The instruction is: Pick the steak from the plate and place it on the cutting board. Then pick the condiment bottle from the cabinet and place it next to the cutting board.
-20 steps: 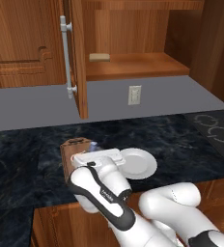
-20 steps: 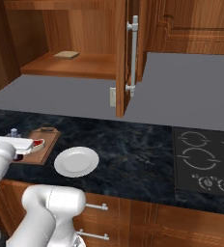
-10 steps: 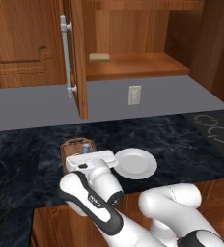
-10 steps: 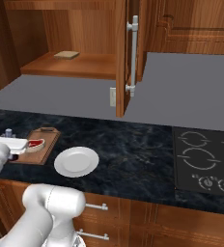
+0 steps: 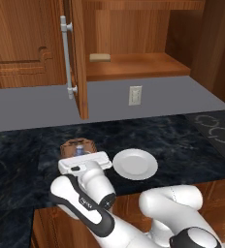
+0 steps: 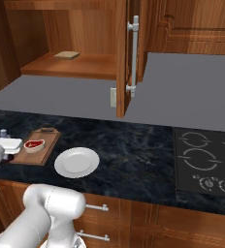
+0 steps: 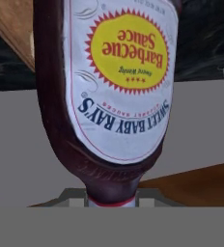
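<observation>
Beside the cutting board (image 6: 37, 146), at its far-left end in the right base view, the gripper (image 5: 84, 162) is moving farther left than it was a second ago, carrying the condiment bottle (image 7: 115, 91) sideways above the counter (image 6: 134, 145). Its jaws are closed on the bottle, which is hanging cap-down in the hand view, so the label reads upside down. That move suggests the last step is nearly done: the steak (image 6: 34, 144) is already lying on the board, the plate (image 6: 76, 162) is sitting bare just beside it, and the cabinet (image 5: 129, 68) shelf is holding only a flat tan block (image 5: 100, 57). What remains, as I judge it, is setting the bottle down and letting go.

Up close, the bottle is showing a dark purple-brown body narrowing to a neck, with a pale label carrying a yellow sunburst and blue lettering. From the left base view its bluish cap (image 5: 79, 151) is peeking just above the hand.
</observation>
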